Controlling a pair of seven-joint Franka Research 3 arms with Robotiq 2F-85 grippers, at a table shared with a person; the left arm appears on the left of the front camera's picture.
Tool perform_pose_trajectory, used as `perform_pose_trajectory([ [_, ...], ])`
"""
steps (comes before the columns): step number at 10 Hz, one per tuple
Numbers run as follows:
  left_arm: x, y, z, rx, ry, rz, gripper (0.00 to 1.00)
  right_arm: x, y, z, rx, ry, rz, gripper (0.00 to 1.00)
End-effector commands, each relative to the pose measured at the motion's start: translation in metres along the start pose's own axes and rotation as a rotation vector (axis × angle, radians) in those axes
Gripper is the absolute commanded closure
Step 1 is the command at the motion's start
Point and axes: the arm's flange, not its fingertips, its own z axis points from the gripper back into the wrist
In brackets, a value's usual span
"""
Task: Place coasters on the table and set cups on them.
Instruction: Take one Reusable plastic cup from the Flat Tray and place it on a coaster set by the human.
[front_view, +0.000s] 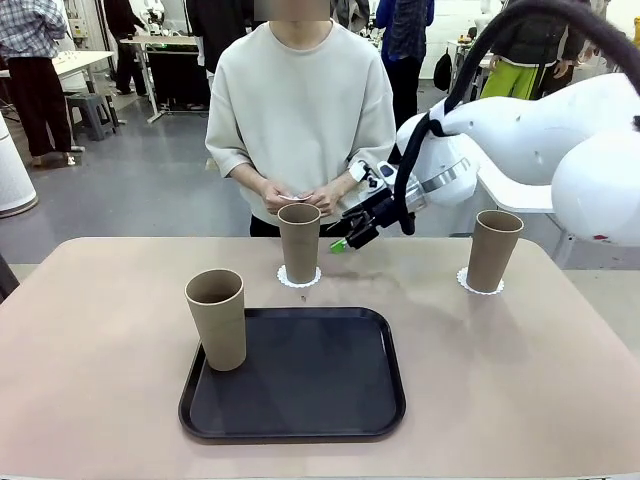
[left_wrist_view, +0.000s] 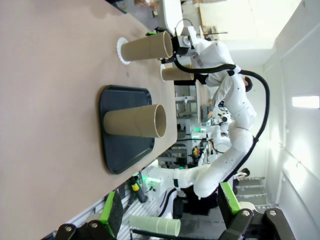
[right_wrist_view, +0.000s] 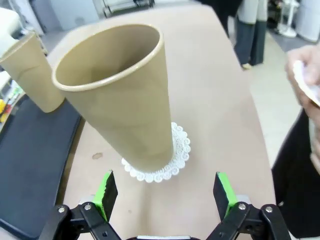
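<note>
Scanning from your left: left gripper hung open, back off the table. One cup stood at the tray's left edge with no coaster, likely waiting on the white piece in the person's hands. Middle cup sat on its coaster, with the right gripper open just beside it. Far-right cup was on a coaster too. Bare table left of the tray gave you room.

A black tray lies before a standing person.
</note>
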Motion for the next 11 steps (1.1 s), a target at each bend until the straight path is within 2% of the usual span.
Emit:
perform_pose_trajectory([
  [1,-0.001,-0.002,0.001,-0.013,-0.005,-0.01,0.0,0.016,0.027,0.027,-0.068,0.146,-0.06,0.0],
  [4,-0.001,-0.002,0.001,-0.013,-0.005,-0.01,0.0,0.081,0.094,0.09,-0.11,0.572,-0.185,0.0],
  [6,-0.001,-0.002,0.001,-0.013,-0.005,-0.01,0.0,0.116,0.135,0.117,-0.173,0.78,-0.241,0.0],
  [7,-0.001,-0.002,0.001,-0.013,-0.005,-0.01,0.0,0.13,0.158,0.124,-0.209,0.875,-0.335,0.0],
  [9,-0.001,-0.002,0.001,-0.013,-0.005,-0.01,0.0,0.155,0.197,0.13,-0.294,0.897,-0.55,0.0],
  [10,-0.001,-0.002,0.001,-0.013,-0.005,-0.01,0.0,0.165,0.21,0.127,-0.303,0.892,-0.584,0.0],
  [11,-0.001,-0.002,0.001,-0.013,-0.005,-0.01,0.0,0.175,0.22,0.119,-0.296,0.863,-0.561,0.0],
])
